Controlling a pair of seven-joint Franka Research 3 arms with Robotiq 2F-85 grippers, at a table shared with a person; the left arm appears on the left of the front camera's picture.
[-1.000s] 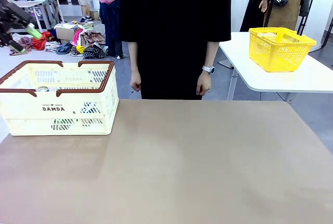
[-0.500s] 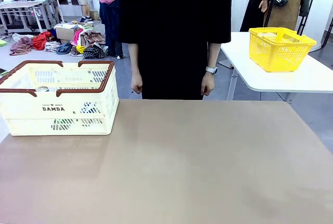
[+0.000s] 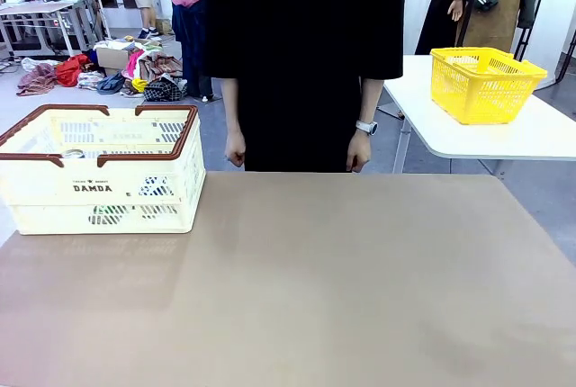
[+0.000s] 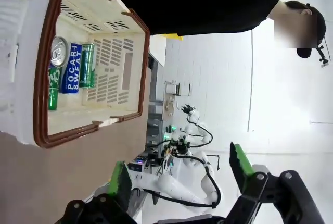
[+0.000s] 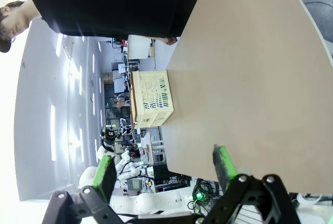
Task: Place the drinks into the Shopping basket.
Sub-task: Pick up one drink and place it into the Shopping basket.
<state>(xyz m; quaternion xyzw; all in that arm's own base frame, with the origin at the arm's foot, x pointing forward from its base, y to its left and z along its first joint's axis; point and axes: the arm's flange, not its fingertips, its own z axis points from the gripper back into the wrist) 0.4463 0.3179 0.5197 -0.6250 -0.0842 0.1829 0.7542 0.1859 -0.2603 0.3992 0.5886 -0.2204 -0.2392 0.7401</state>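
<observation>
— Where are the drinks?
— Inside the Shopping basket (image 3: pixel 99 171), which sits at the far left corner of the table (image 3: pixel 342 279). From the left wrist you can see the blue can (image 4: pixel 71 74) lying flat on the bottom. One green can (image 4: pixel 87 65) lies touching it on one side. Another green can (image 4: pixel 53 87) lies on its other side, I think, but it is partly hidden.
— What about the grippers?
— The left gripper (image 4: pixel 179 185) has its fingers spread wide, with nothing between them. The right gripper (image 5: pixel 165 171) is spread wide too, and holds nothing.
— And the person?
— Standing at the far edge, one hand (image 3: pixel 236 148) and the other hand (image 3: pixel 358 151) hanging down.
</observation>
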